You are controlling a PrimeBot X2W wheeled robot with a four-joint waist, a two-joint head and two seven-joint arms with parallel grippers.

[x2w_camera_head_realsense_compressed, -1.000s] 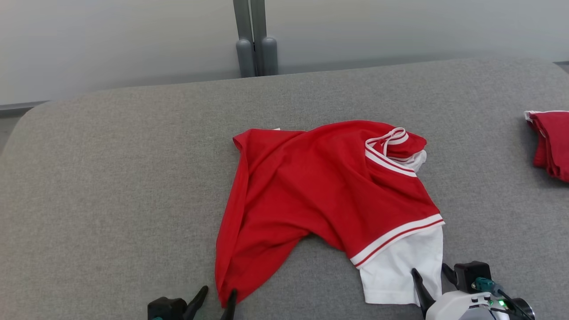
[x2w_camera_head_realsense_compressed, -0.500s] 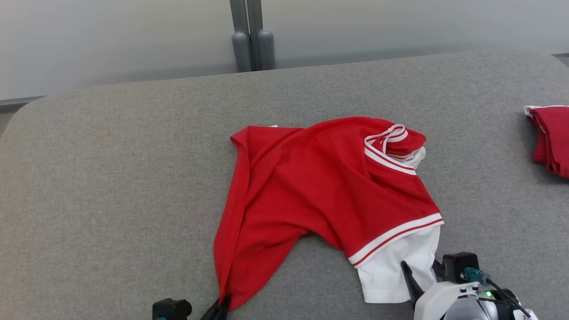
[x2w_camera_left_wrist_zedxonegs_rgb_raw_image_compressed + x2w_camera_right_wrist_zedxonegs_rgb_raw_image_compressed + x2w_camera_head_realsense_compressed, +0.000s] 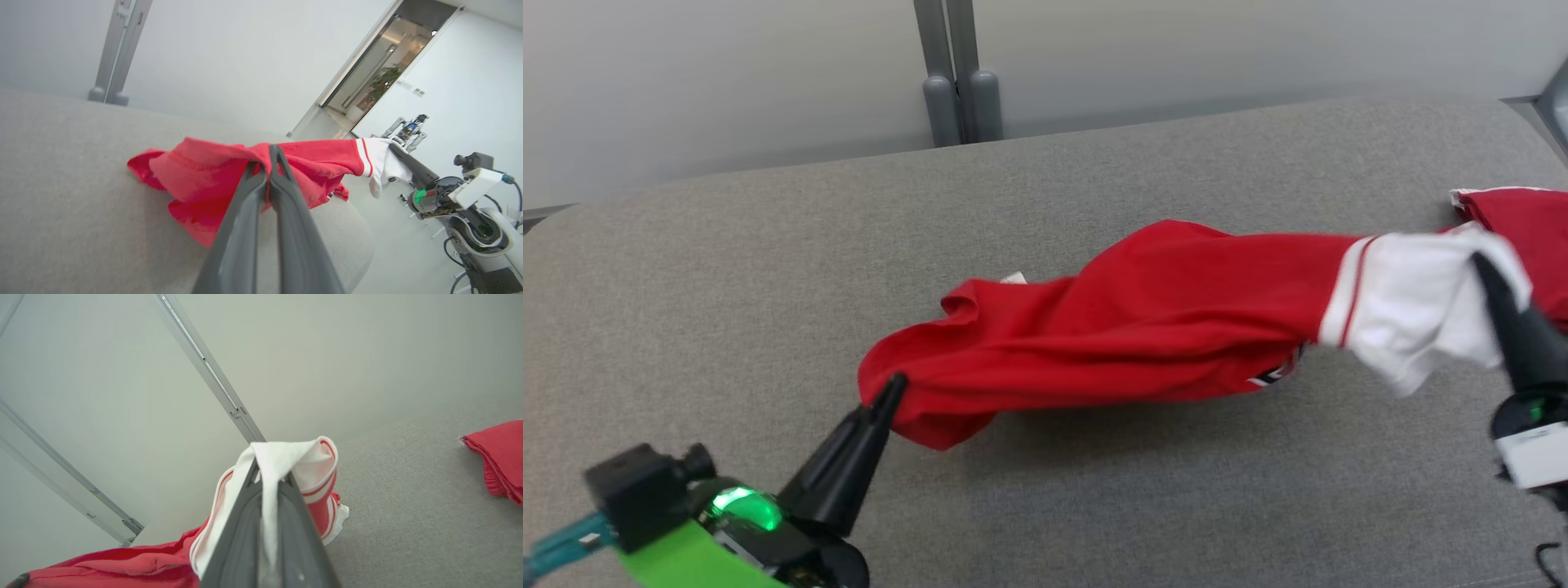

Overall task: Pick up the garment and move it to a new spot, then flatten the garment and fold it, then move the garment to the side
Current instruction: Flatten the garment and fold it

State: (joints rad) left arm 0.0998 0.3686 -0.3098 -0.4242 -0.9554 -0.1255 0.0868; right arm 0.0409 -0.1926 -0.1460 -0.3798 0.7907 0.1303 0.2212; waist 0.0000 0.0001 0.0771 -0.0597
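Sensibly, both arms should lift evenly: the left end effector (image 3: 894,384) pinches the red-and-white jersey garment (image 3: 1160,327), the right end effector (image 3: 1480,263) its white sleeve (image 3: 1413,310), slung over the grey fabric desk (image 3: 727,269).

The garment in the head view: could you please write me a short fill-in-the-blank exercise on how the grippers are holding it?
1. The left gripper is shut on the ____ end of the garment.
2. The right gripper is shut on the garment's ____ end.
3. The surface under the garment is ____ in colour.
4. Another red cloth lies on the surface, nearer the ____ gripper.
Missing words: red; white; grey; right.
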